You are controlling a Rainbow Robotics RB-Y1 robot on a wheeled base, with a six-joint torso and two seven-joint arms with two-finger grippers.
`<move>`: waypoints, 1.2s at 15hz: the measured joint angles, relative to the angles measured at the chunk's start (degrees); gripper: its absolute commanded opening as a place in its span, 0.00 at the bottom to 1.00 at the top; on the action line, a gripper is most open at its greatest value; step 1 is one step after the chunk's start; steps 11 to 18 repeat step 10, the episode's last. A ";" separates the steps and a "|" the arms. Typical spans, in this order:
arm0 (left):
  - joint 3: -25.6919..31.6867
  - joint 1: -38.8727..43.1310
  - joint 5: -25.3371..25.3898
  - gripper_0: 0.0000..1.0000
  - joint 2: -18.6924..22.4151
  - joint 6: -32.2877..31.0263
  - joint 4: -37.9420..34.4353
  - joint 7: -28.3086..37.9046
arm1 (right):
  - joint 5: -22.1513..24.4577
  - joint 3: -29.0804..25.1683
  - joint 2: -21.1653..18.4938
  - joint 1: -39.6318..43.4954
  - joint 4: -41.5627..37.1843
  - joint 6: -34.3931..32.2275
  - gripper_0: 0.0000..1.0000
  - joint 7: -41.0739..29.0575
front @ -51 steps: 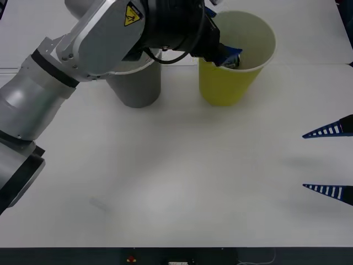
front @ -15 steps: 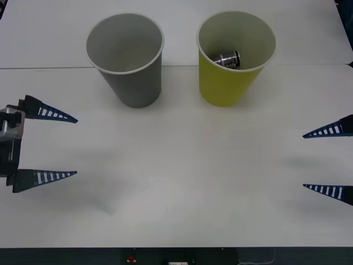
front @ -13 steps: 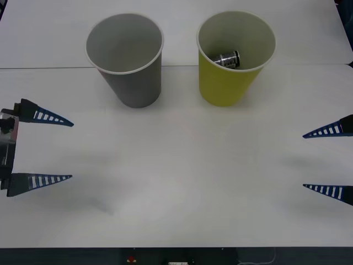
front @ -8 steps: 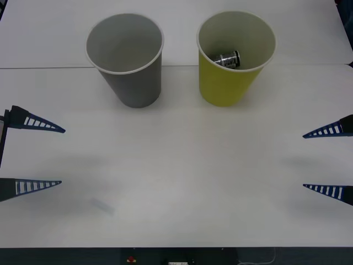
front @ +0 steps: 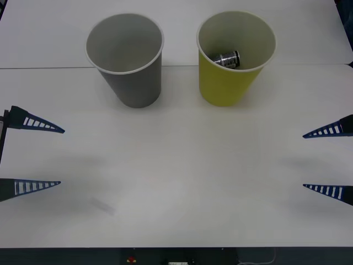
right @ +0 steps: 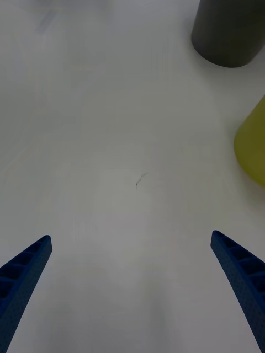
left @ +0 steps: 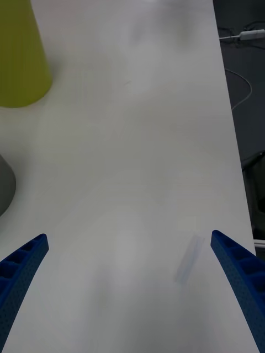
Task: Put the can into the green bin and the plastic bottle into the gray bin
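Note:
A small silver can (front: 226, 59) lies on its side inside the yellow-green bin (front: 227, 88) at the back right. Beside it, to the left, stands the gray bin (front: 134, 83), its inside bare. The plastic bottle is out of view. My left gripper (front: 62, 156) hovers open at the table's left edge with nothing between its fingers. At the right edge my right gripper (front: 303, 160) is open and holds nothing too. The right wrist view takes in the gray bin (right: 229, 30) and the green bin (right: 253, 149); the left wrist view has the green bin (left: 21, 60).
The white table (front: 182, 165) spreads between both grippers and the bins. A faint smudge (front: 102, 206) marks it near the front left. In the left wrist view the table's edge gives way to a dark floor with cables (left: 243, 83).
The left arm has let the can go inside the green bin and drawn back to the left edge. The last half second shows almost no motion. My right gripper has stayed still.

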 measured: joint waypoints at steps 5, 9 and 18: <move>0.00 -0.03 -1.88 1.00 0.65 0.00 -0.06 -0.07 | 0.00 0.00 0.00 0.00 0.00 0.00 1.00 0.00; 0.00 -0.23 -2.66 1.00 0.72 0.00 -0.21 0.34 | 0.00 0.00 0.00 0.00 0.00 0.00 1.00 0.00; 0.00 -0.20 -2.81 1.00 0.72 0.00 -0.24 0.34 | 0.00 0.00 0.00 0.00 0.00 0.00 1.00 0.00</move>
